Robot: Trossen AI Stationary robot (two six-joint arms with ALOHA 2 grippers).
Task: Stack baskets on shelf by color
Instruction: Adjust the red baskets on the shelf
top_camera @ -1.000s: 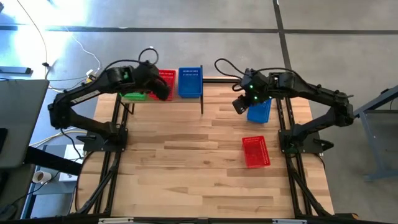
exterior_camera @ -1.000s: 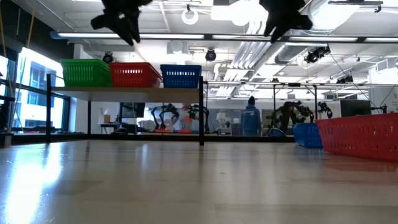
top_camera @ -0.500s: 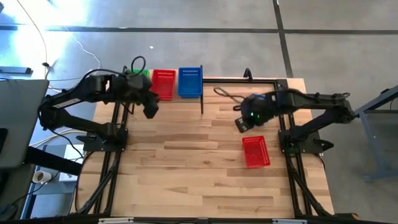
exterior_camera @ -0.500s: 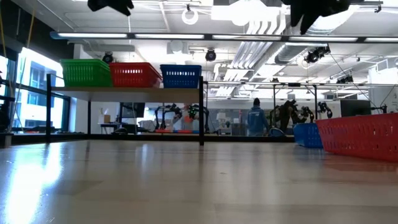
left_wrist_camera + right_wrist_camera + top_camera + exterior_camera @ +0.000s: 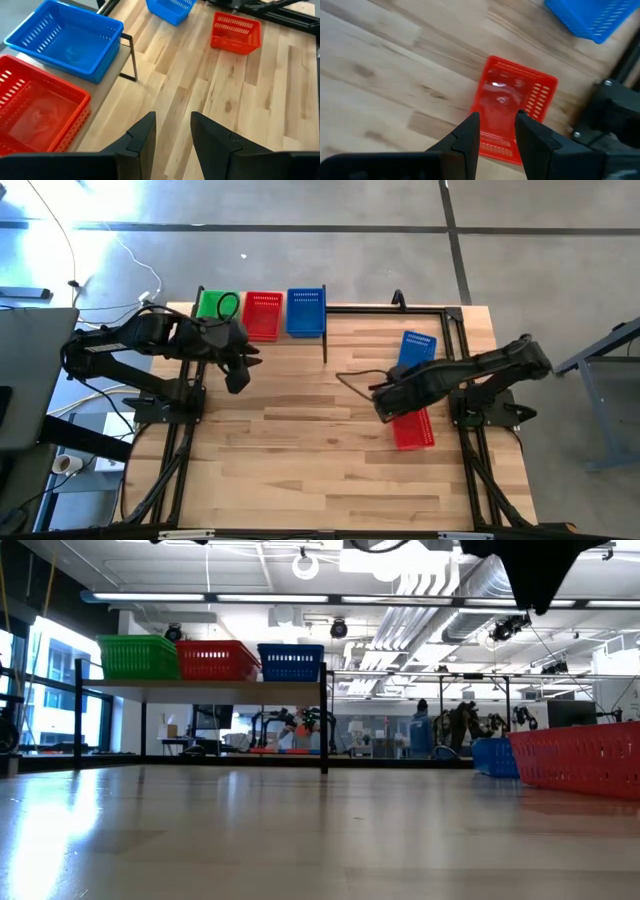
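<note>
Two red baskets (image 5: 263, 314) (image 5: 414, 426), two blue baskets (image 5: 306, 311) (image 5: 416, 350), one green basket (image 5: 216, 305), one shelf (image 5: 200, 685), two robot arms.

— What sort of place am I driving this rig in?

— A robotics lab, from what I see. Beyond my wooden table (image 5: 300, 840) there's a big open hall with a polished concrete floor (image 5: 300, 260), exposed ceiling ducts (image 5: 440, 585) and strip lights.

— Anything else?

— Other robot arms (image 5: 275, 725) on benches, and a person (image 5: 421, 730) standing back there.
</note>
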